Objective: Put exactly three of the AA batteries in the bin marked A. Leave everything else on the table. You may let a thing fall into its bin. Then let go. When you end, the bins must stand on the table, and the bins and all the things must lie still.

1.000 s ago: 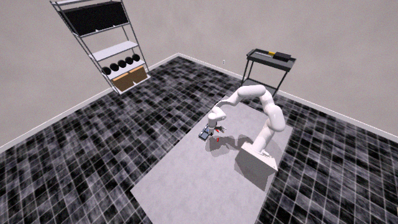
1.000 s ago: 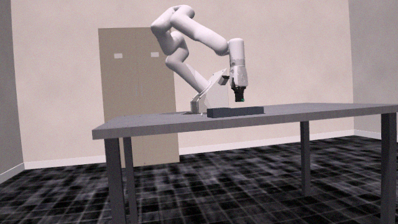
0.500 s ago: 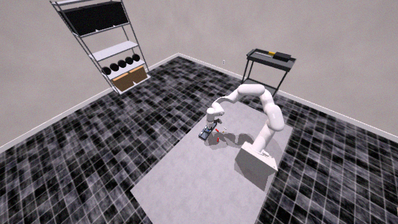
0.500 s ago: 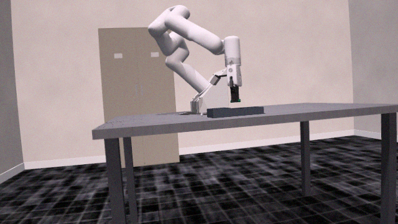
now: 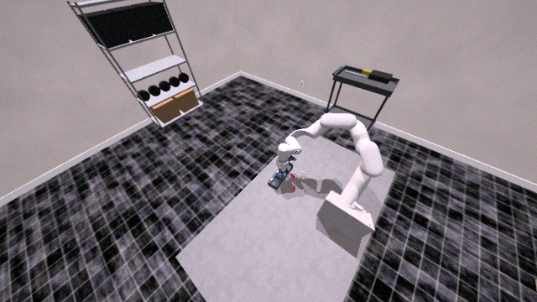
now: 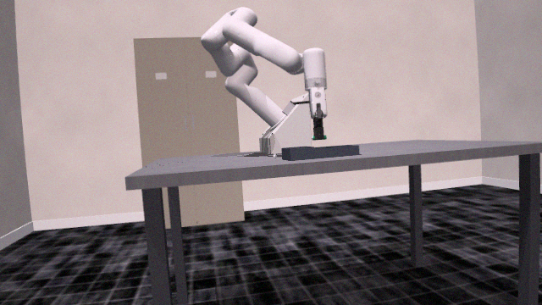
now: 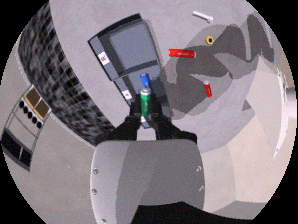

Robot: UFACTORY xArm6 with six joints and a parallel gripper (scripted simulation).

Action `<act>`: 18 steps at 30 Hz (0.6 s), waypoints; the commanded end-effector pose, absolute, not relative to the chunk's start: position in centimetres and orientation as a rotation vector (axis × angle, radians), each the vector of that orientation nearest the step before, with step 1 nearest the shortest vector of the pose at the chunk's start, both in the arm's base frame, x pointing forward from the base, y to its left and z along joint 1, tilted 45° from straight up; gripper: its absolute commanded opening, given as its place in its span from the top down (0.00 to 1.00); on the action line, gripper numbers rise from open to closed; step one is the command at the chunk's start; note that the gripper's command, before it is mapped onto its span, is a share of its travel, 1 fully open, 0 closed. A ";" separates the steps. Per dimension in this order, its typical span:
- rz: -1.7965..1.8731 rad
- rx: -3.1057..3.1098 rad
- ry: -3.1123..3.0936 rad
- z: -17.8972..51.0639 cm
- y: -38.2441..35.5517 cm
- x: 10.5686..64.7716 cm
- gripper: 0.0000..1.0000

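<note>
My claw (image 5: 283, 171) (image 6: 318, 138) (image 7: 145, 100), nearly shut, grips a green battery (image 6: 312, 137) (image 7: 145, 102) above the bins (image 5: 274, 182) (image 6: 322, 152) (image 7: 116, 79) near the worktop's (image 5: 252, 235) (image 6: 212, 171) (image 7: 190, 15) long edge.

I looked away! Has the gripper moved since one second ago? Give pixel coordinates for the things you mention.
Yes, the gripper (image 5: 283, 170) (image 6: 319, 136) (image 7: 145, 100) moved slightly toward the exterior picture's left, judged against the dark bins (image 5: 274, 181) (image 6: 323, 152) (image 7: 131, 44).
</note>
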State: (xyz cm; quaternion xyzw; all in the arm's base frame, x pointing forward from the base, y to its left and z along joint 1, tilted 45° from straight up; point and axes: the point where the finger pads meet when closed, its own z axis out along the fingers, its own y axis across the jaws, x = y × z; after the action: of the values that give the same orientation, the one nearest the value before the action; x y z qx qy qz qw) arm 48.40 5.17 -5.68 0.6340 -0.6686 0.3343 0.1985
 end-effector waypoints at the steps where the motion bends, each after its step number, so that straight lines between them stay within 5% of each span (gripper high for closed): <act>1: 0.862 1.883 -1.708 -5.6 5.3 48.5 1.00; 18: 0.775 1.987 -1.522 -5.6 5.3 48.5 1.00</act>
State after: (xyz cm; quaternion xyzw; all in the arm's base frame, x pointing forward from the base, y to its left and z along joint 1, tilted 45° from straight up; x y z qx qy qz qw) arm 48.40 5.17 -5.67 0.7309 -0.5631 0.2869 0.2577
